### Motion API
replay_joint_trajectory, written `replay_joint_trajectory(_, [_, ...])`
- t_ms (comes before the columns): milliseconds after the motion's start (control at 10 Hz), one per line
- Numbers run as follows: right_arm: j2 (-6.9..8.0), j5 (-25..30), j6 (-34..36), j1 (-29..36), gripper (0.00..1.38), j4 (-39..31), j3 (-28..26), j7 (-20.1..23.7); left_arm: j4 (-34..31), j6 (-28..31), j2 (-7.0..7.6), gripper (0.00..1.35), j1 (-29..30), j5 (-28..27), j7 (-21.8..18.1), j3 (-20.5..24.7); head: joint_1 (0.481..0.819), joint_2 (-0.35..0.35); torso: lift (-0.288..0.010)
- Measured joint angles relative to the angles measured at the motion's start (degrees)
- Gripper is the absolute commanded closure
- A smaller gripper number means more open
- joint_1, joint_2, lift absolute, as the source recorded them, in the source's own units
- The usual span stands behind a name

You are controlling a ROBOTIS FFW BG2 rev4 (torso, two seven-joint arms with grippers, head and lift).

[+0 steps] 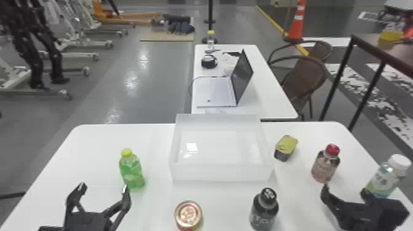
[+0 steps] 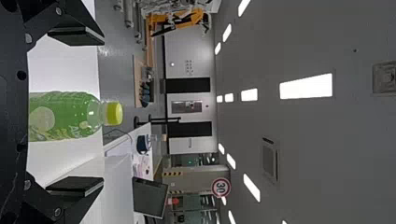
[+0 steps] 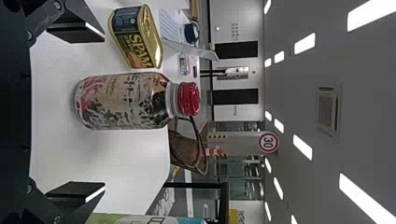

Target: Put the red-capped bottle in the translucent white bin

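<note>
Two grippers: both mine, fingers spread wide around nothing; the left gripper (image 1: 103,187) waited to the near left of the translucent white bin (image 1: 221,173).
Right arm: low on the bin's near right, its right gripper (image 1: 346,191) aimed forward, the bottle lined up with the gap.
Outer finger: close by the white-capped bottle (image 1: 384,181), farther right of the bin; I could not tell whether they touched, and widening or swinging out risked a knock.
Red-capped bottle (image 1: 324,167): upright on the table, right of the bin, past my fingertips.
Weight: probably moderate, fairly full by my guess.
Wall: smooth and likely slippery; plastic or glass, I could not tell, so a firm, measured squeeze seemed right.
Hold: mid-body, both pads on the straight sides, below the shoulder.
Red cap (image 3: 189,99): a poor grip, narrow and high, apt to let the body swing.
</note>
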Motion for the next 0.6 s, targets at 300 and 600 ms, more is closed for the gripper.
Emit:
replay_joint_trajectory(300, [-0.16, 0.2, 0.0, -2.8, 0.17, 2.8, 0.0, 0.0, 0.1, -0.1, 0.00, 0.23, 0.1, 0.2, 0.0, 0.2, 0.549, 0.000, -0.100])
replay_joint_trajectory(600, [-0.15, 1.1, 0.6, -6.2, 0.16, 3.9, 0.0, -0.3, 0.1, 0.0, 0.00, 0.23, 0.0, 0.2, 0.0, 0.1, 0.549, 0.000, -0.100])
